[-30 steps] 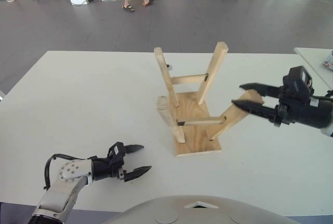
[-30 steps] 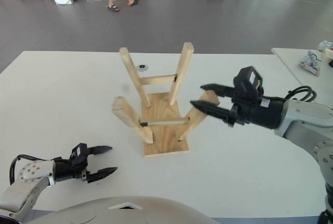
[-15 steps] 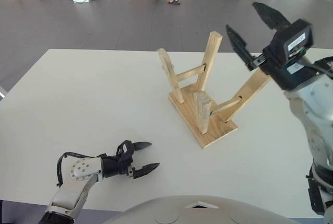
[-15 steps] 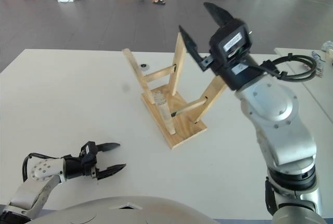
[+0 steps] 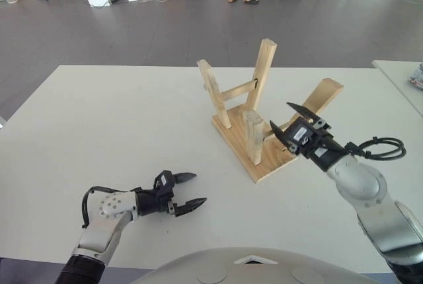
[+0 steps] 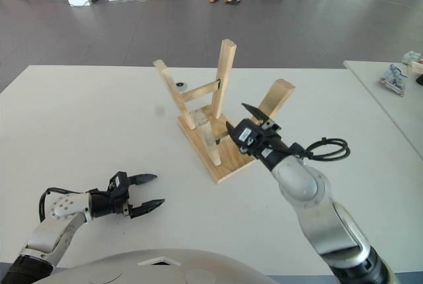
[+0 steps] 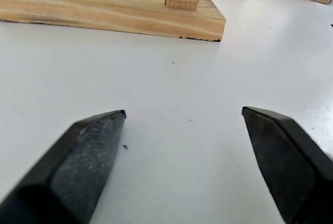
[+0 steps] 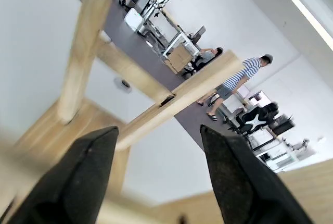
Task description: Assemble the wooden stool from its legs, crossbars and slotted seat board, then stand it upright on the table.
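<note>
The stool (image 5: 253, 139) is sitting upside down just ahead of the right gripper (image 5: 280, 115). Its flat seat board (image 5: 234, 140) is resting on the counter (image 5: 99, 119) and its 4 legs (image 5: 260, 72) are pointing up. The legs are square-cut bars of pale, grained wood. 3 are rising steeply, while the 4th (image 5: 318, 102), beyond the right gripper, is leaning far outward. A thin crossbar (image 5: 238, 91) is joining the 2 legs farthest from that gripper.

The right gripper is standing open, its 2 dark pointed fingers (image 8: 83, 182) spread wide beside the nearest leg. Whether they are touching the wood cannot be told. From its wrist, the fingers are framing a leg and a crossbar slotted into it.

The left gripper (image 5: 199, 187) is also gaping open, hanging low over the counter and well apart from the stool. A broad stretch of smooth white counter is lying between its tips and the board's near edge. Its fingers (image 7: 88, 156) are showing as matt black wedges tapering to points. The board's rough sawn edge is facing them.

The counter's far edge is running close behind the stool, with grey floor (image 5: 198, 26) beyond it. The counter's right edge is lying past the right gripper's arm. A neighbouring counter (image 6: 390, 79) is standing right up against it. A small round grey piece (image 6: 180, 86) is lying on the counter beyond the stool from the left gripper.
</note>
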`<action>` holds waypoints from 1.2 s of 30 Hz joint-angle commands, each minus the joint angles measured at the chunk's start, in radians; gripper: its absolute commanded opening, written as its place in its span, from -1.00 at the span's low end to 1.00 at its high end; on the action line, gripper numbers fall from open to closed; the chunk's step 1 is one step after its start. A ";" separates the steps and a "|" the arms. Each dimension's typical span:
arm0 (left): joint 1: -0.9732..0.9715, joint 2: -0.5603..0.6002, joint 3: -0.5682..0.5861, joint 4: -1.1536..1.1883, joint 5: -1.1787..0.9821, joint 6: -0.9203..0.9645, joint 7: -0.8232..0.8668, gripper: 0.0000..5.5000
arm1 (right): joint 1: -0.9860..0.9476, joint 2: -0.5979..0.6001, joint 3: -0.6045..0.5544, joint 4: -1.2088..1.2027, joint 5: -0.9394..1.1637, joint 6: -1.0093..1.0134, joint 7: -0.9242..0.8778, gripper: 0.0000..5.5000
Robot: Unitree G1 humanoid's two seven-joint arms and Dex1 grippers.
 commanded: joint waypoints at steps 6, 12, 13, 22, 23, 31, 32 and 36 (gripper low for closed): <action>-0.047 -0.025 -0.030 0.035 0.037 0.001 0.002 0.50 | -0.312 -0.322 -0.179 0.575 -0.126 -0.711 0.284 0.07; -0.457 0.067 0.104 0.427 0.200 -0.197 0.170 0.50 | -0.330 -0.320 -0.227 0.829 -0.266 -0.668 0.144 0.07; -0.556 0.085 0.101 0.533 0.253 -0.242 0.211 0.50 | -0.291 -0.315 -0.243 0.852 -0.271 -0.621 0.131 0.07; -1.066 0.009 -0.098 1.198 0.654 -0.554 0.513 0.50 | 0.211 -0.204 -0.092 0.630 -0.141 -0.221 0.404 0.07; -1.081 -0.008 -0.117 1.227 0.684 -0.559 0.542 0.50 | 0.246 -0.198 -0.064 0.578 -0.105 -0.168 0.452 0.07; -1.091 -0.078 -0.160 1.292 0.755 -0.671 0.590 0.50 | 0.241 -0.032 -0.030 0.388 0.095 0.166 0.395 0.07; -1.078 -0.076 -0.156 1.290 0.748 -0.694 0.576 0.50 | 0.202 -0.009 -0.040 0.429 0.080 0.171 0.349 0.07; -1.048 -0.084 -0.150 1.287 0.739 -0.755 0.547 0.50 | 0.077 -0.006 -0.050 0.593 0.011 0.123 0.241 0.07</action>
